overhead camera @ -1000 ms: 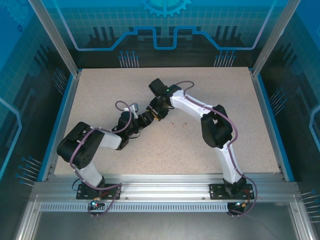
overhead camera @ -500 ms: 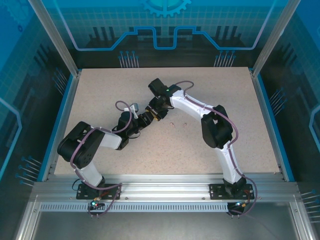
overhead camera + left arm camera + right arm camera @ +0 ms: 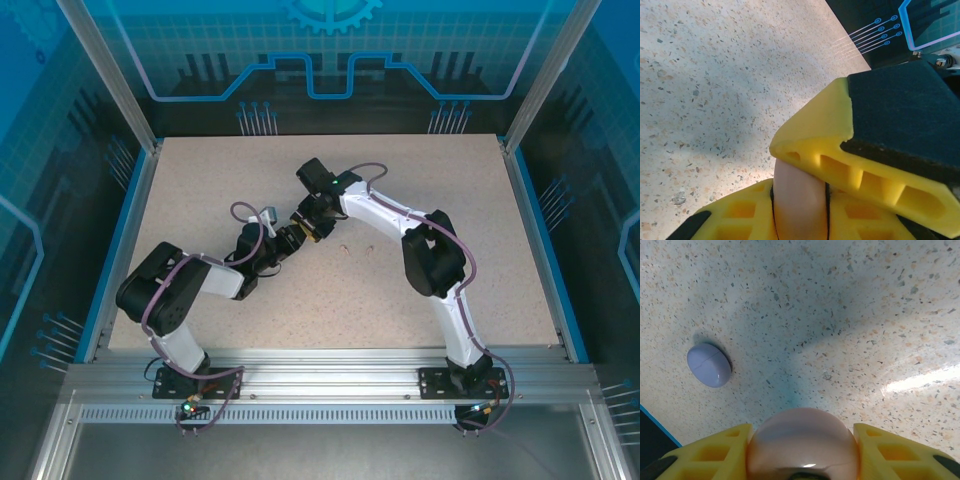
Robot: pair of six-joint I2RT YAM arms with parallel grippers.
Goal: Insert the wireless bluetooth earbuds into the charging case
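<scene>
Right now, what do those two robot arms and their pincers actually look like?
The left arm and right arm have glossy white shells between chunky black joints, with purple cables looping alongside. A small green light glows on the right one. The left gripper and right gripper carry ribbed yellow plastic fingers backed in black.

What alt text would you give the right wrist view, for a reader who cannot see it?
A round pink case is clamped between the two yellow fingers of the right gripper at the bottom of the picture. Beyond it lies a speckled table, with a closed purple case resting on it at the left, apart from the gripper.
</scene>
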